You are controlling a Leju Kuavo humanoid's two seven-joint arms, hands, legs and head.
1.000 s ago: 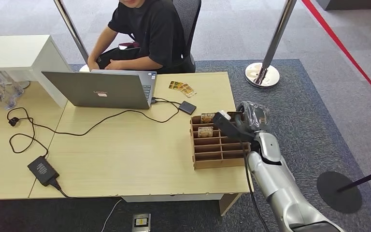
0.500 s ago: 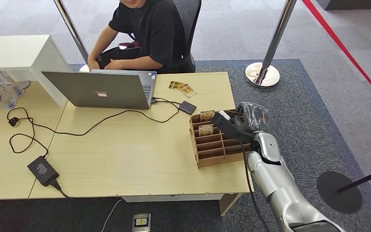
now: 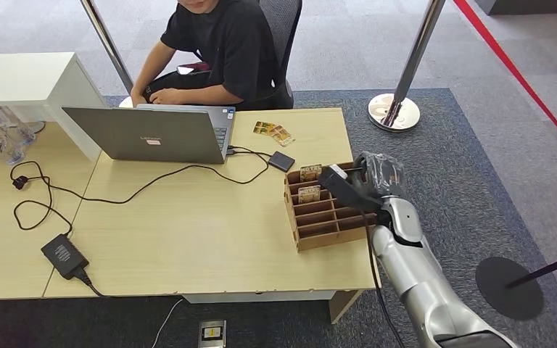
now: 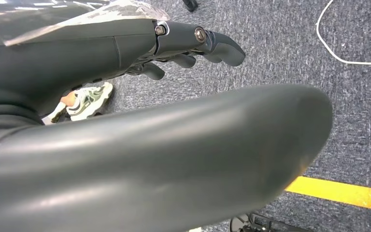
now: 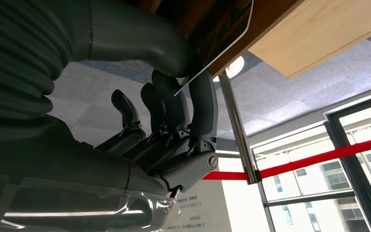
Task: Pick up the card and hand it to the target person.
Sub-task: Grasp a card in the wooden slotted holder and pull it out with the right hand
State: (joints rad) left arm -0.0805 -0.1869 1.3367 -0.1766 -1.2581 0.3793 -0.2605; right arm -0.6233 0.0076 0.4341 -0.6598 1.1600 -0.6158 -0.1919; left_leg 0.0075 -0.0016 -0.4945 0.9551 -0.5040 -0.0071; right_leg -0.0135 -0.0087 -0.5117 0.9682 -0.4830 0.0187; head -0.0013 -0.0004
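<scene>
Pinching 1 card (image 5: 222, 46) between thumb and fingers (image 5: 200, 106) at the wooden slotted rack (image 3: 326, 217), right hand (image 3: 352, 185) clamped on its edge, apparently to draw it out for the seated person (image 3: 225, 51).

The right hand (image 3: 348, 185) is covering part of the wooden rack (image 3: 324, 225); the card (image 5: 222, 34) is running off the frame edge, its print unreadable.

right hand (image 3: 352, 185) over wooden card rack (image 3: 326, 214), desk (image 3: 188, 232), laptop (image 3: 149, 134), seated person (image 3: 221, 51)
</scene>
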